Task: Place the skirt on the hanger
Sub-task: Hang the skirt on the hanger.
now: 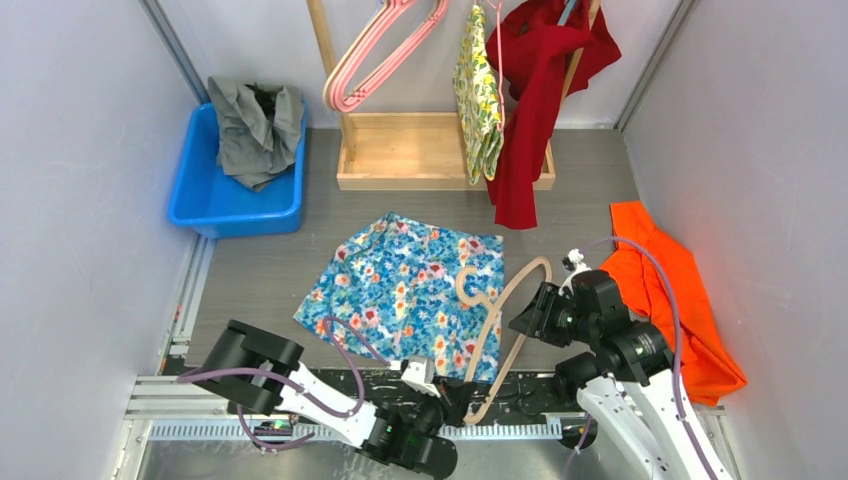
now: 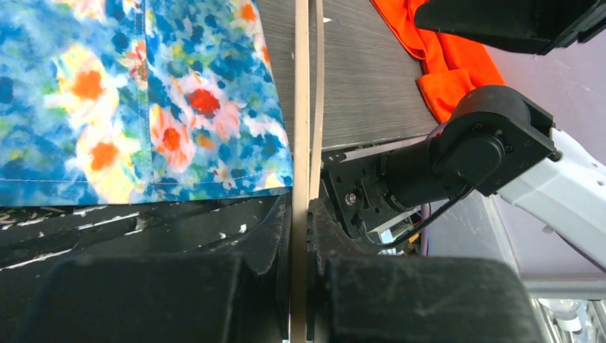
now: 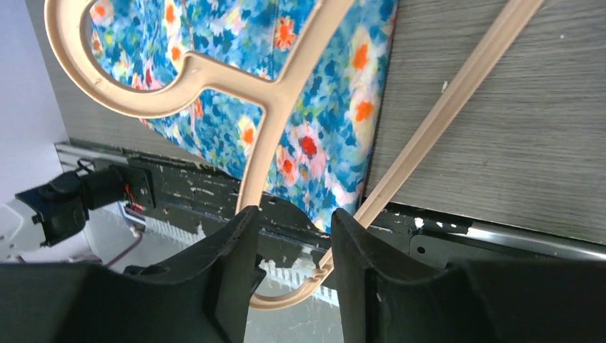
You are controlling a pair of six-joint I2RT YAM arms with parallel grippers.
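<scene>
Floral blue fabric skirt (image 1: pixel 405 290), one only, lies flat on the counter (image 1: pixel 580 190), middle to near edge. One beige plastic hanger (image 1: pixel 497 335) overlaps its right hem. Left fingers (image 2: pixel 275 229), arm folded low along the near edge, pinch the hanger's lower end beside the skirt. Right fingers (image 3: pixel 236 250), arm bent with the wrist tipped down, hover parted over the hanger, gripping nothing.

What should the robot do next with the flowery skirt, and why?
Probably the right claw should dip and pinch the skirt's near edge, which lies just below its open fingers. The left claw is clamped on the hanger, which rests on top of the skirt, not inside it, so lifting an edge seems needed.
</scene>
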